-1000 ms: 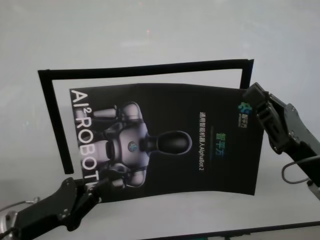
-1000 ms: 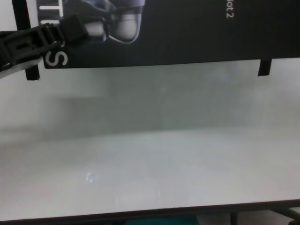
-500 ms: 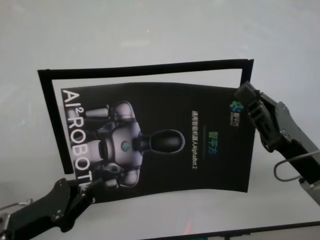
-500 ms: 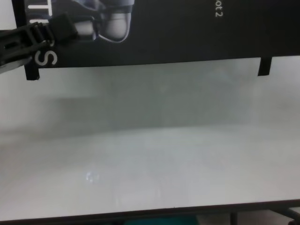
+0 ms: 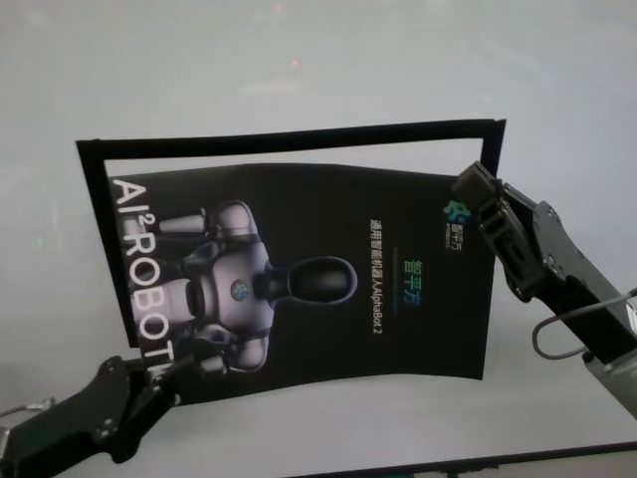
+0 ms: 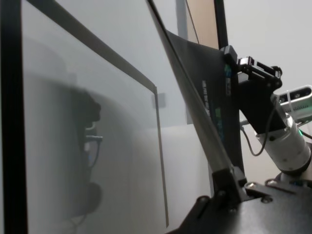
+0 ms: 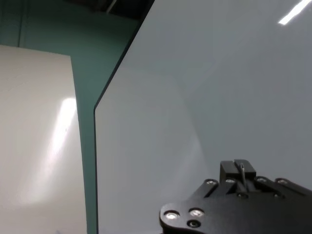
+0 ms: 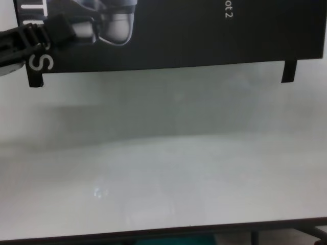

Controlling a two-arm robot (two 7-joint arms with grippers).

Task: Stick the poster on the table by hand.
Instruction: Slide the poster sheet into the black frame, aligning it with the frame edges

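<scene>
The large glossy black poster (image 5: 309, 269), printed with a silver-white robot figure and white lettering, hangs just above the wide smooth white-grey tabletop (image 5: 318, 70), over the thin black tape outline (image 5: 289, 134) marked on that surface; the left wrist view shows the sheet bowed and raised, apart from the tabletop along most of its span. The left tool (image 5: 164, 383), black and segmented, is closed on the poster's near left corner, beside the big white letters; the right tool (image 5: 476, 194), black and blocky, pinches the poster's far right corner, by the small coloured logo. The poster sits skewed against the outline, its left edge overlapping the left tape strip while its right edge reaches out past the right strip.

The step in hand appears to be positioning, with the sheet carried and not yet laid down; the next move likely calls for squaring the poster's edges to the outline, then lowering both corners together so the sheet meets the tabletop flat, without trapped bulges, before pressing it on.
</scene>
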